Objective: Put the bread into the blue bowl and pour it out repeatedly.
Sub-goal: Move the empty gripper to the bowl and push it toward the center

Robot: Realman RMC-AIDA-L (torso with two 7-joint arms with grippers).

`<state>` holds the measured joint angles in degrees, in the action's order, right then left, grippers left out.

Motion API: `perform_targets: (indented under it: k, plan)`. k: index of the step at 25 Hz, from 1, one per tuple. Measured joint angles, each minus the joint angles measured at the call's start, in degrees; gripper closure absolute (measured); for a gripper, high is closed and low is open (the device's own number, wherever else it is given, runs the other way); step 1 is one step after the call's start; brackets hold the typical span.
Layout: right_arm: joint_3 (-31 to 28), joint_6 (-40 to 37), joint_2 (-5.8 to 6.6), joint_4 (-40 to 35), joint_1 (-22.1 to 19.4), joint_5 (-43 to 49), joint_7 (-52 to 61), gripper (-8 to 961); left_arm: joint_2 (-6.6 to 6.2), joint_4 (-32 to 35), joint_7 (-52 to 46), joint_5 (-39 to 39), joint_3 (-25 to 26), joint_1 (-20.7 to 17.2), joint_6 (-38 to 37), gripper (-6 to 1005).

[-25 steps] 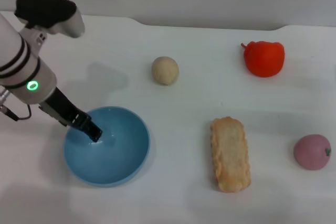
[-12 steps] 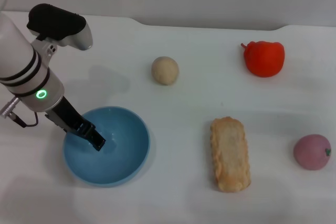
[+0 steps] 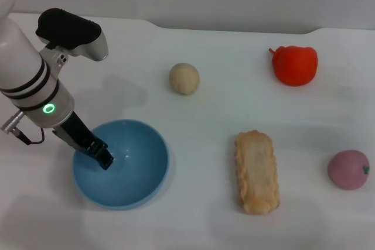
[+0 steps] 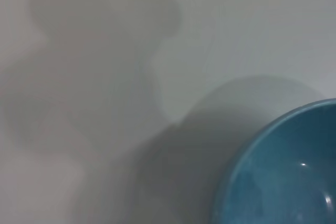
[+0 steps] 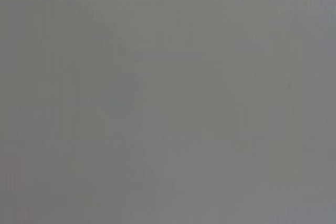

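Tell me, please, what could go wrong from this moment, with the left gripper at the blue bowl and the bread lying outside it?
1. The left gripper sits at the rim of the blue bowl; a slip could probably tip or slide the empty bowl.
2. The bread lies apart on the table, so any pour now would be empty.
3. The beige ball might be mistaken for the bread.

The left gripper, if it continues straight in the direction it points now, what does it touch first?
Probably the inner wall of the blue bowl. The left gripper points almost straight down just inside the bowl's left rim with its tip already over the hollow. The bowl looks empty, though depth is hard to judge from above.
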<state>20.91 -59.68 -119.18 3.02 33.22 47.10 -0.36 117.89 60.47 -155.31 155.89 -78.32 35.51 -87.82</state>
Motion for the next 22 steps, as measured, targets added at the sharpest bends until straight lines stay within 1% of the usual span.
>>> perform_targets:
  k: [8,14,16,22]
  plan:
    - [-0.02,-0.08,0.0,-0.12,-0.47,0.0,0.15,457,0.06,0.0,0.31,-0.02,0.17,-0.18,-0.01,462]
    - [-0.09,-0.34,0.0,-0.17,-0.78,0.0,0.17,460,0.07,0.09,0.47,-0.07,0.39,-0.45,0.77,708]
    - [-0.09,-0.26,0.0,-0.18,-0.78,0.0,0.18,461,0.06,0.05,0.47,-0.09,0.47,-0.45,0.74,932]
    - [-0.08,-0.08,0.0,-0.02,-0.8,0.0,3.59,464,0.06,-0.12,-0.13,-0.15,0.98,0.0,0.54,982]
